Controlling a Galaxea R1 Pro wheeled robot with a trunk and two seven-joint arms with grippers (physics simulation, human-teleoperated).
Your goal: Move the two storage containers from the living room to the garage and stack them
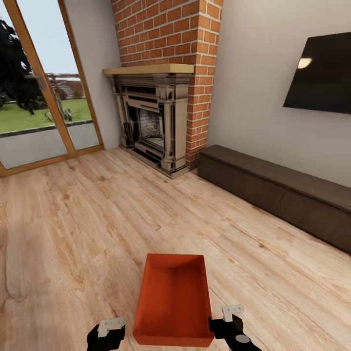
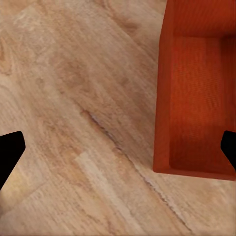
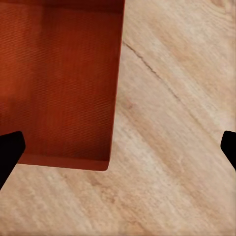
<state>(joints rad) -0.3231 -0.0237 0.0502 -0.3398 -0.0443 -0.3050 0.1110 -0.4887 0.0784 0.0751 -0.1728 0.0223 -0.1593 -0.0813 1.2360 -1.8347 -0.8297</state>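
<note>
While the tub sits low in the head view, these lines hold:
Storage container (image 1: 174,302): orange-red, topless, on the wood-plank floor (image 1: 73,219) between both hands.
Left hand (image 1: 106,336): fingers spread (nothing held), beside the tub.
Right hand (image 1: 233,325): fingers apart, beside the tub's other wall.
Beyond: brick fireplace (image 1: 156,122), dark cabinet (image 1: 278,190), TV (image 1: 321,73).

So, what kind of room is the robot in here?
Most likely a living room: a brick chimney with an ornate fireplace, a black wall TV, a long low dark cabinet and a wood-plank floor.
</note>
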